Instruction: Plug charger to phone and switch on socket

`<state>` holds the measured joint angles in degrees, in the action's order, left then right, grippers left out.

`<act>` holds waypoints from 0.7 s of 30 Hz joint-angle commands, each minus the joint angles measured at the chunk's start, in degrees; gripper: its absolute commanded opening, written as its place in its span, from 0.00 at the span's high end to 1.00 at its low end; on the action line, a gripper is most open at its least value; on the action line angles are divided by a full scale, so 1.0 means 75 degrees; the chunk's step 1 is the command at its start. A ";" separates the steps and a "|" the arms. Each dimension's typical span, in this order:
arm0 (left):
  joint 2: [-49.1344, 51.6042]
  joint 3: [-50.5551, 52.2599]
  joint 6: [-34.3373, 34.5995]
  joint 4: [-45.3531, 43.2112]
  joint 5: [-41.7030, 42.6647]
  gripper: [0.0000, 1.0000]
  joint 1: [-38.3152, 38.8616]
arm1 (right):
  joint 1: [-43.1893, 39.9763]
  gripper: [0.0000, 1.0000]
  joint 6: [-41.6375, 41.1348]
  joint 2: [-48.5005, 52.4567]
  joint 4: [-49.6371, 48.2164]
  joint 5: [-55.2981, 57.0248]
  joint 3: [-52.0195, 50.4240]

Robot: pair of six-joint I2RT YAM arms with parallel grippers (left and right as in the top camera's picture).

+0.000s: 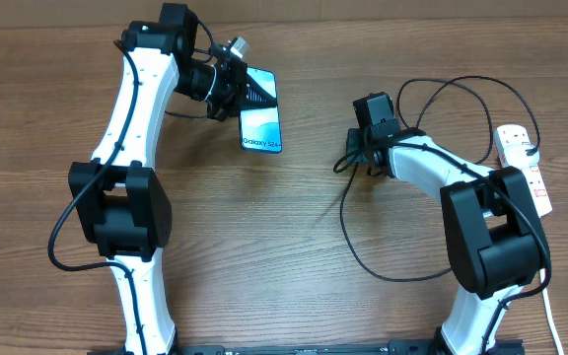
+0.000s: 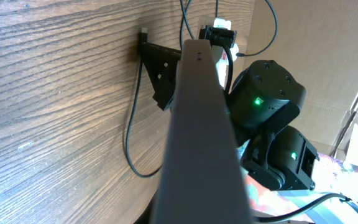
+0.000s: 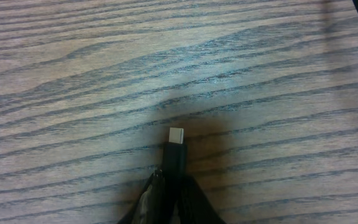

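Observation:
The phone (image 1: 261, 123) with a light blue "Galaxy S24" screen is held tilted on edge at the back centre-left by my left gripper (image 1: 248, 92), which is shut on its upper end. In the left wrist view the phone's dark edge (image 2: 199, 137) fills the middle. My right gripper (image 1: 347, 158) is shut on the charger connector (image 3: 176, 149), its silver tip pointing out over the wood. The black charger cable (image 1: 358, 251) loops across the table. The white socket (image 1: 523, 166) with red switches lies at the right edge.
The socket's white cord (image 1: 550, 316) runs off the front right. More black cable (image 1: 452, 94) arcs behind the right arm toward the socket. The right arm and its gripper show in the left wrist view (image 2: 166, 74), beyond the phone.

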<state>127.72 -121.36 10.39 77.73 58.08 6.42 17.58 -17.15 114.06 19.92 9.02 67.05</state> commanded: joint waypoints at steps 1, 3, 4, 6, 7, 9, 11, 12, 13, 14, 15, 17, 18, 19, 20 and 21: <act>-0.0274 -0.0152 0.0047 0.0000 0.0195 0.96 -0.0003 | -0.0006 0.91 -0.0058 0.0624 0.0221 -0.0367 -0.0493; -0.0274 -0.0152 0.0047 0.0000 0.0195 0.96 -0.0003 | -0.0006 0.96 -0.0055 0.0624 0.0224 -0.0455 -0.0493; -0.0274 -0.0152 0.0044 0.0000 0.0195 0.96 -0.0003 | -0.0006 0.96 -0.0055 0.0624 0.0227 -0.0484 -0.0493; -0.0274 -0.0152 0.0044 -0.0003 0.0195 0.96 -0.0003 | -0.0006 0.96 -0.0055 0.0624 0.0216 -0.0513 -0.0493; -0.0274 -0.0152 0.0044 -0.0003 0.0195 0.96 -0.0003 | -0.0006 0.96 -0.0055 0.0624 0.0198 -0.0554 -0.0493; -0.0274 -0.0152 0.0044 -0.0003 0.0195 0.95 -0.0003 | -0.0009 0.96 -0.0058 0.0606 0.0178 -0.0603 -0.0460; -0.0274 -0.0152 0.0041 -0.0003 0.0201 0.96 -0.0003 | -0.0079 0.97 -0.0058 0.0498 0.0256 -0.0877 -0.0379; -0.0274 -0.0152 0.0041 0.0000 0.0204 0.96 -0.0003 | -0.0140 0.97 -0.0055 0.0399 0.0323 -0.1174 -0.0341; -0.0274 -0.0152 0.0038 0.0000 0.0242 0.96 -0.0003 | -0.0219 0.97 0.0020 0.0277 0.0382 -0.1513 -0.0306; -0.0274 -0.0152 -0.0020 -0.0003 0.0364 0.96 -0.0003 | -0.0335 0.97 0.0160 0.0090 0.0428 -0.2008 -0.0289; -0.0274 -0.0152 -0.0131 -0.0020 0.0571 0.96 -0.0003 | -0.0452 0.97 0.0271 -0.0090 0.0452 -0.2483 -0.0286; -0.0274 -0.0152 -0.0519 -0.0105 0.1285 0.96 -0.0006 | -0.0729 0.96 0.0565 -0.0525 0.0519 -0.3628 -0.0286; -0.0274 -0.0152 -0.0670 -0.0189 0.1716 0.96 -0.0012 | -0.0863 0.96 0.0720 -0.0729 0.0589 -0.4150 -0.0286; -0.0274 -0.0152 -0.0764 -0.0265 0.2063 0.96 -0.0015 | -0.0997 0.96 0.0947 -0.0935 0.0688 -0.4707 -0.0286; -0.0274 -0.0152 -0.0804 -0.0402 0.2445 0.96 -0.0017 | -0.1148 0.96 0.1259 -0.1163 0.0839 -0.5418 -0.0286; -0.0274 -0.0152 -0.0825 -0.0542 0.2748 0.95 -0.0017 | -0.1265 0.96 0.1588 -0.1346 0.1000 -0.6079 -0.0286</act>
<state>127.72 -121.36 7.60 75.09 66.02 6.37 10.48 -12.23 109.82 26.46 -17.34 65.21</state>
